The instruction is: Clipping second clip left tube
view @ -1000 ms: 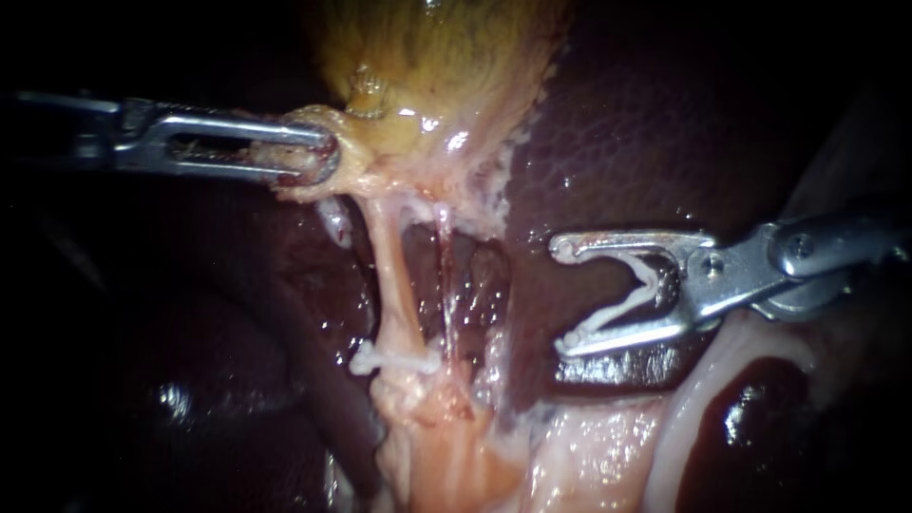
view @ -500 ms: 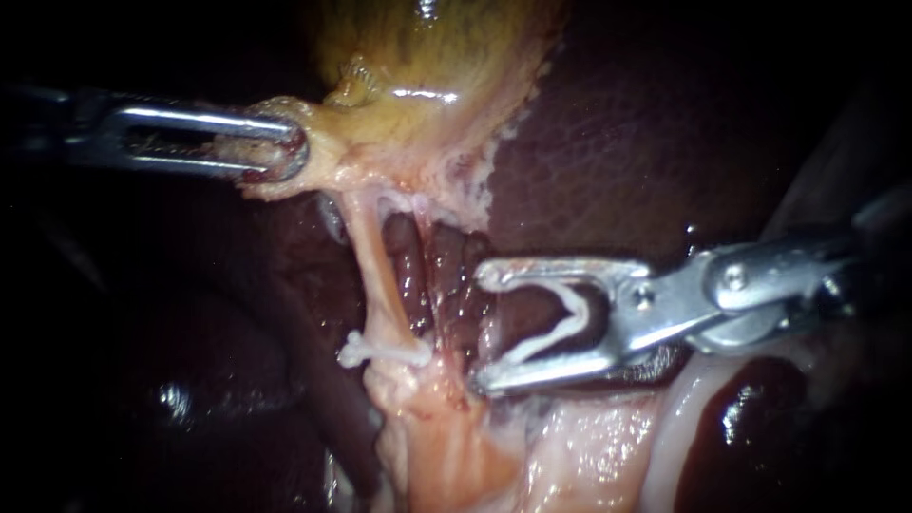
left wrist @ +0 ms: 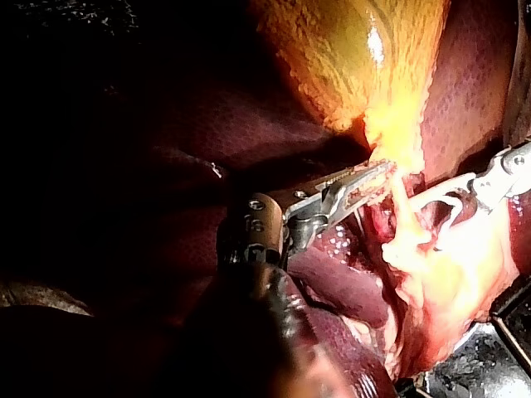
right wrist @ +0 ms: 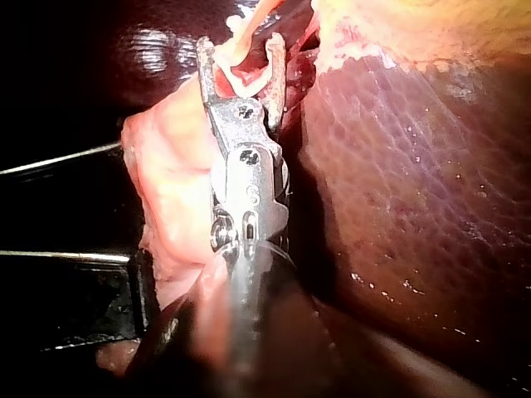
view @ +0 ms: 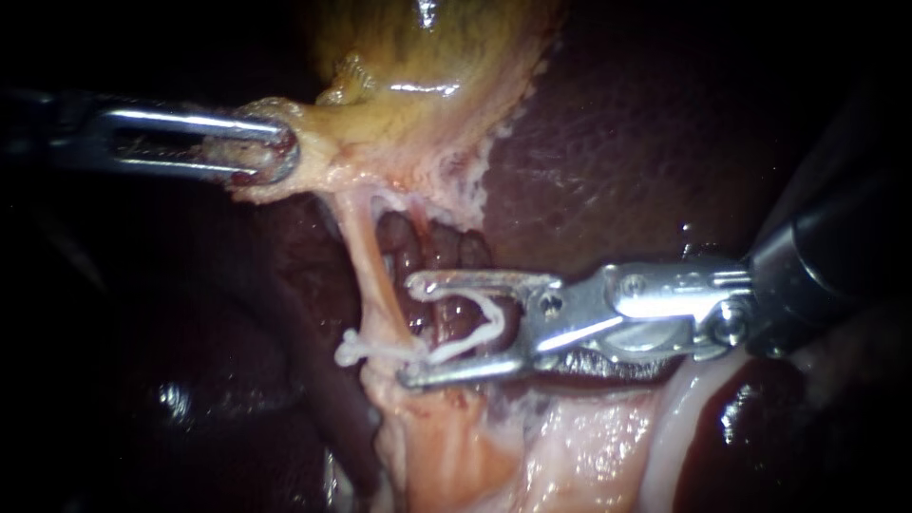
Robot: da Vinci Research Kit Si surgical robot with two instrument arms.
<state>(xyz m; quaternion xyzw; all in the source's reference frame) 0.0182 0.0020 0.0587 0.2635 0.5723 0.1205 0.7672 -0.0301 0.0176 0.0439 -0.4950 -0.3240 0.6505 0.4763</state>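
Leftmost, the left instrument [view: 271, 157] has its end effector closed on the gallbladder [view: 427, 66], both jaws clamping its pale lower edge. Below that grip the left tube [view: 370, 275] runs downward, with a closed clip [view: 375, 353] set across its lower part. Just right of the tube, the right instrument [view: 408, 331] holds an open clip [view: 480, 328] between wide-spread jaws, their tips beside the tube. Liver [view: 646, 142] lies behind.

Left instrument [view: 271, 154]: silver slotted jaws, dark shaft. Right instrument [view: 410, 329]: 2 silver jaws, screw at hinge, black shaft.
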